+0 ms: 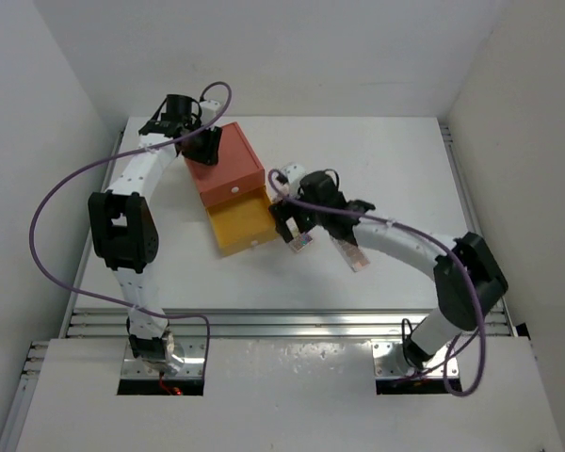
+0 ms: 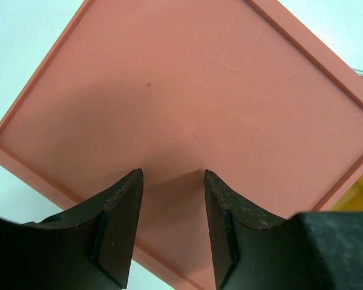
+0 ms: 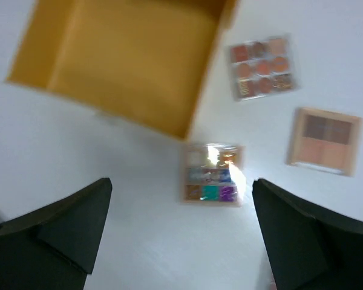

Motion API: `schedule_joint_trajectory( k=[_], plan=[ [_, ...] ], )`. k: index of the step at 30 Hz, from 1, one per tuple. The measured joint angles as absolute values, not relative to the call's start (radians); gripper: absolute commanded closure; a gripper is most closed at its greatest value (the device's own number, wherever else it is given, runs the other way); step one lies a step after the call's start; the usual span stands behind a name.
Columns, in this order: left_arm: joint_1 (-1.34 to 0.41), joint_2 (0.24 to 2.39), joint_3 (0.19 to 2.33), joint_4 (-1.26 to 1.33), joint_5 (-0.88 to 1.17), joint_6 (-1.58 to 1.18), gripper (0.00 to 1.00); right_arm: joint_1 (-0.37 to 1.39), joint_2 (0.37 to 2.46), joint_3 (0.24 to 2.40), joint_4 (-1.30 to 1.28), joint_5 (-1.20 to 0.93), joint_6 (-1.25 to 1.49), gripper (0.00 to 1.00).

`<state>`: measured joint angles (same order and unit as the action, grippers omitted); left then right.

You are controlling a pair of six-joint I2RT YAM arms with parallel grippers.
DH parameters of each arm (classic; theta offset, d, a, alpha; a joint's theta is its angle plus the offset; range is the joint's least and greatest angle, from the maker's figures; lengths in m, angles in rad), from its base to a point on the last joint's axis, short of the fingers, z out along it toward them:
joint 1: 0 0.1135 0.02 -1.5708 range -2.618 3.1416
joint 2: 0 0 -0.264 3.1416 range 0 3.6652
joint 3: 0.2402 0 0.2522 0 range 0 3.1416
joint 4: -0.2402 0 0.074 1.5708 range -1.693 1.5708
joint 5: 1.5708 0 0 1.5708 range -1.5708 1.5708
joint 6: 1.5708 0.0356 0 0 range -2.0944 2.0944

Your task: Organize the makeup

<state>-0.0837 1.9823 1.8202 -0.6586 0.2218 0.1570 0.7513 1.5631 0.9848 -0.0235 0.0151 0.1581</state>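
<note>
Step in hand: as I judge it, picking up the colourful palette (image 3: pixel 210 174) to put it in the open yellow drawer (image 3: pixel 121 60).
Right pincer (image 3: pixel 181 184): fingers wide apart, nothing between them. It hangs above the colourful palette, which sits a little right of centre in the gap.
Colourful palette: lies flat on the table (image 1: pixel 377 160), just beside the drawer's near right corner and apart from it. Its lid glares, and the wrist view is blurred.
Yellow drawer: pulled out toward the near side of the orange box (image 1: pixel 228 162). The part of its inside that shows is bare.
Other palettes: a brown nine-pan palette (image 3: pixel 260 67) lies behind the colourful one and a beige palette (image 3: pixel 325 140) farther right, both on the table, the nine-pan one close beside the drawer.
Left pincer (image 2: pixel 172 175): fingers a little apart, gripping nothing, over the orange box's top. I cannot tell whether they touch it.
Doing it well: centre the gap over the palette first and line the fingers up with two opposite edges. Come straight down until the tips bracket the thin sides, then close.
Risk: the palette is flat and low, so tips that stop too high will likely slip off. A skewed approach could push it against the drawer wall.
Left arm's part: it seems to steady the box, which should stop the drawer shifting.
</note>
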Motion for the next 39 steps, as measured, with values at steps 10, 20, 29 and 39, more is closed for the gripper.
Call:
schedule_joint_trajectory(
  k=[10,20,29,39],
  plan=[
    [-0.083,1.977,1.838,-0.715,0.186,0.157,0.37,0.441,2.142,1.767,-0.605,0.007,0.086,0.00],
    [-0.083,1.903,1.818,-0.781,0.149,0.166,0.33,0.377,2.318,1.807,-0.735,-0.006,0.023,0.03],
    [-0.081,1.857,1.792,-0.786,0.121,0.179,0.33,0.388,2.310,1.789,-0.714,-0.010,0.004,0.45],
    [-0.073,1.856,1.764,-0.794,0.110,0.191,0.33,0.374,2.283,1.750,-0.698,-0.019,0.009,0.89]
  ],
)
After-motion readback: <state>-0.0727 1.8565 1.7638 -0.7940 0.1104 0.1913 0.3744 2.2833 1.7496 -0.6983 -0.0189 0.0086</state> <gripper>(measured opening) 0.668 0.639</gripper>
